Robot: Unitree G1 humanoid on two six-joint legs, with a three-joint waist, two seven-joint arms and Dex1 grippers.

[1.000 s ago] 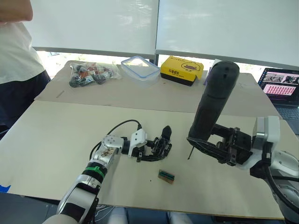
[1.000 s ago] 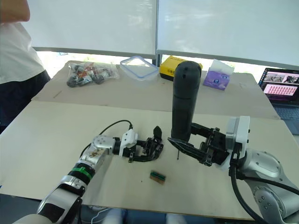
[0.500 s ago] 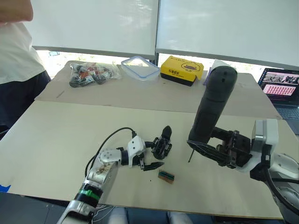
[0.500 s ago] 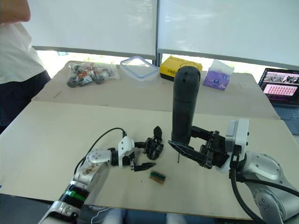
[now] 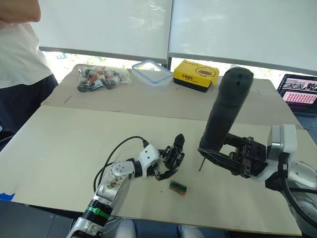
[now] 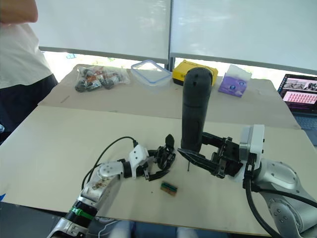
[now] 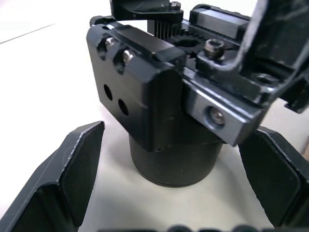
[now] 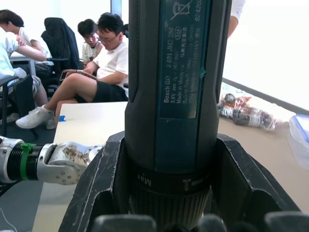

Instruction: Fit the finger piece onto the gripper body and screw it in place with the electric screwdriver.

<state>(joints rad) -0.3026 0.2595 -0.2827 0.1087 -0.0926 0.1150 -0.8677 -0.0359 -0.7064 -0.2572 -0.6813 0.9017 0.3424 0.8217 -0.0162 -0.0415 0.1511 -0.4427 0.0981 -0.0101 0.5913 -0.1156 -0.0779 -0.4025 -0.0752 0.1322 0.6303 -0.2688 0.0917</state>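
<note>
On the pale beige table (image 5: 59, 144), the spread left gripper (image 5: 166, 168) flanks the chunky black gripper body (image 5: 174, 152), not touching. Beside it, the right gripper (image 5: 215, 153) clamps the long black electric screwdriver (image 5: 225, 111) upright. Seated people fill the room behind.

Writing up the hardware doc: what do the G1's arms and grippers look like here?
Silver-grey jointed arms. The left arm has a green band and a black cable looping from the wrist. Each wrist ends in a white mount. The left gripper and right gripper each have two black pointed fingers.
</note>
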